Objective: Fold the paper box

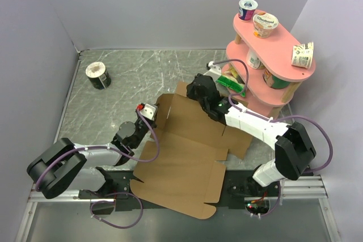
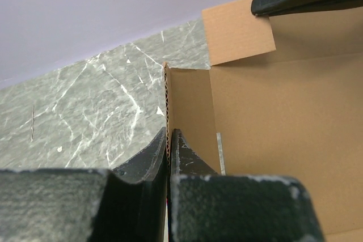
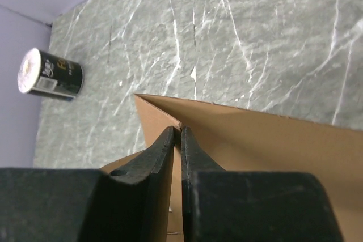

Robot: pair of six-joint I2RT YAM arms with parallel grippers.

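Two pinch grips secure the paper box [image 1: 181,157]: the left gripper [image 2: 169,135] is clamped on a raised left-side flap, the right gripper [image 3: 177,131] on a far-edge flap; the sheet's far part is held up above the marble table [image 1: 142,72] between the arms

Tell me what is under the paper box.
The paper box is over the grey marbled table; its near end overhangs the arms' black base plate. Anything beneath the sheet itself is hidden.

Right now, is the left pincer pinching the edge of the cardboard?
Yes, the left wrist view shows the left pincer shut on the upright edge of a flap of the paper box.
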